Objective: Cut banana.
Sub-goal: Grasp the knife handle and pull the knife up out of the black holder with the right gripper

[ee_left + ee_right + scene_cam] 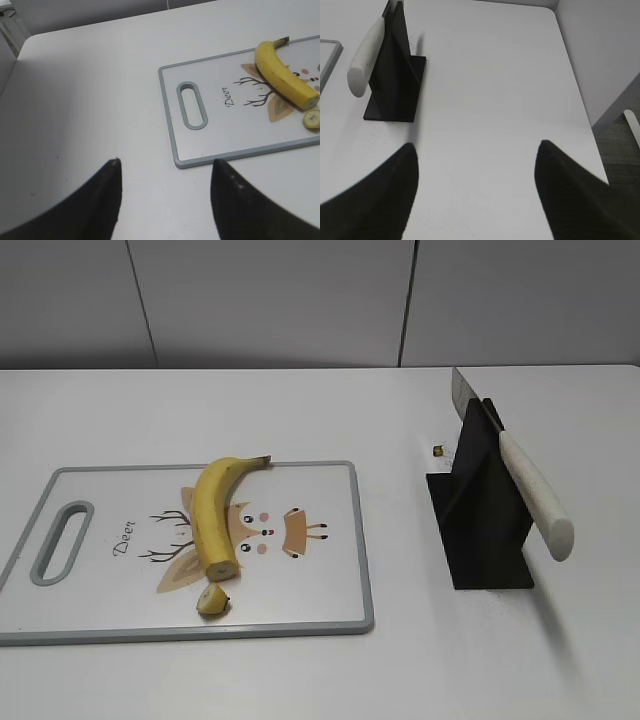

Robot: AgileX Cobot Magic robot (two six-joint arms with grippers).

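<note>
The banana (214, 512) lies on a cutting board (320, 570) toward the left side of the white table (300, 410), its dark stem tip at the board's far edge and its flat cut face turned toward the near edge. A small cut-off stub (212, 600) sits just beside that cut face, a narrow gap between them, close to the board's near edge. The board, grey-rimmed with a slot handle (62, 542) at its left end, carries a cartoon deer print and the word "Deer"; the banana rests across the drawing.

Well apart, on the right side of the table, a black stand (478, 510) holds a knife (535, 495), white handle angled toward the near edge and blade pointing toward the far edge.

Neither arm shows in the exterior view. In the left wrist view, the left gripper (165, 197) hangs over bare table near the left edge, short of the board's handle end, its dark fingers (102, 200) spread wide with nothing between them. In the right wrist view, the right gripper (475, 195) hangs over bare table near the right edge, to the right of the stand, fingers (570, 197) likewise wide apart and holding nothing.
</note>
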